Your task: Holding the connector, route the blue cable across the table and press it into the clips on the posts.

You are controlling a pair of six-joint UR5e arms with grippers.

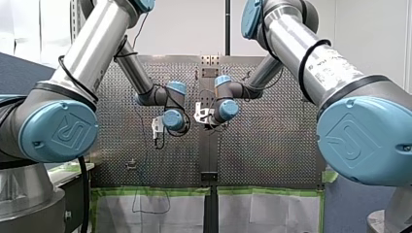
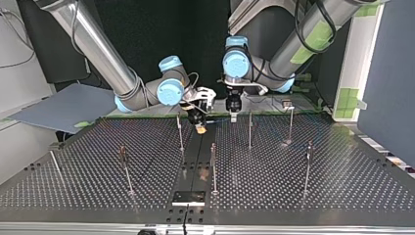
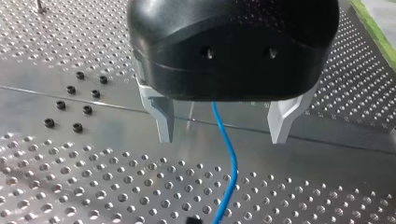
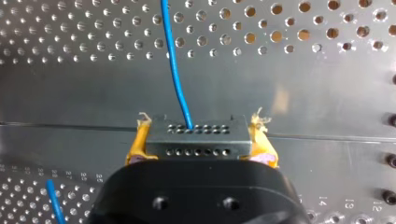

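In the right wrist view my right gripper (image 4: 201, 136), with yellow pads (image 4: 138, 142), is shut on a grey connector (image 4: 196, 137) that has rows of small holes. The blue cable (image 4: 175, 65) leaves the connector and runs ahead over the perforated plate. In the left wrist view my left gripper (image 3: 223, 139) stands open just above the table, its metal fingers (image 3: 163, 119) wide apart. The blue cable (image 3: 228, 158) passes loosely between them without touching either. In the top view both grippers hang near the table's far middle, my right gripper (image 2: 199, 123) beside my left gripper (image 2: 233, 116).
Several thin posts stand on the perforated table (image 2: 73, 181), among them a post (image 2: 180, 133) close to my right gripper, a post (image 2: 250, 129) beside my left gripper and a post (image 2: 213, 166) nearer the camera. A smooth strip (image 2: 195, 161) runs down the table's middle.
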